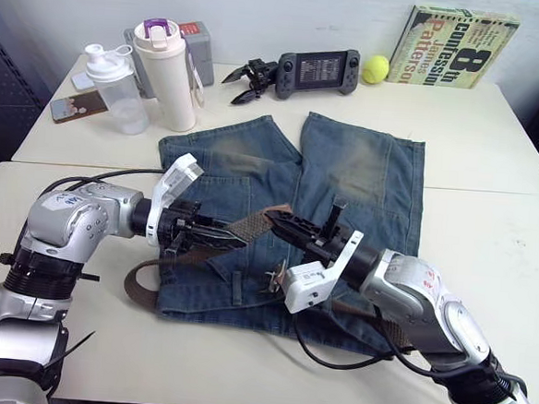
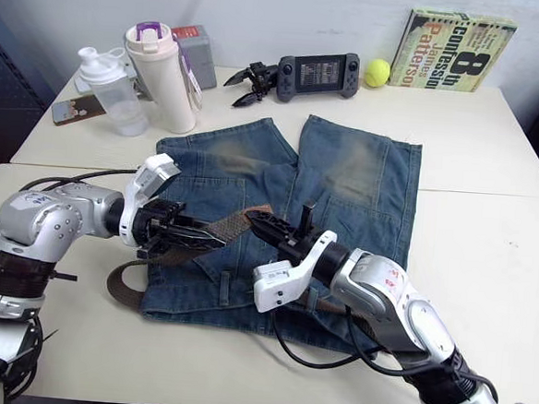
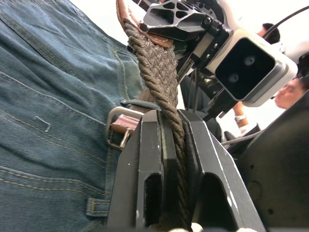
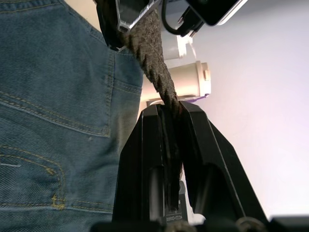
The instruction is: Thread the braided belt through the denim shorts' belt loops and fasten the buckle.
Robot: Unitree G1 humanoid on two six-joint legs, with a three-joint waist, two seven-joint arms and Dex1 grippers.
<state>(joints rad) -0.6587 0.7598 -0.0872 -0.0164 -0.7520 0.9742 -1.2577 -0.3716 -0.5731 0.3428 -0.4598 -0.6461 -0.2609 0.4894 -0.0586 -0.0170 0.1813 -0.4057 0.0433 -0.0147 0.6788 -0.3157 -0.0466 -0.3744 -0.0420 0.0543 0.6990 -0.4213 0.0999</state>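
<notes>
The denim shorts lie flat on the white table, legs pointing away from me and waistband toward me. A short stretch of the braided belt hangs taut above them between my two grippers. My left gripper is shut on the belt, and my right gripper is shut on it from the other side. The rest of the belt curls off the shorts' left edge. The buckle lies on the denim just beyond my left fingers. One belt loop stands on the waistband below the grippers.
At the back left stand a clear shaker bottle, a cream tumbler and a phone. A handheld game console, a tennis ball and a book line the far edge.
</notes>
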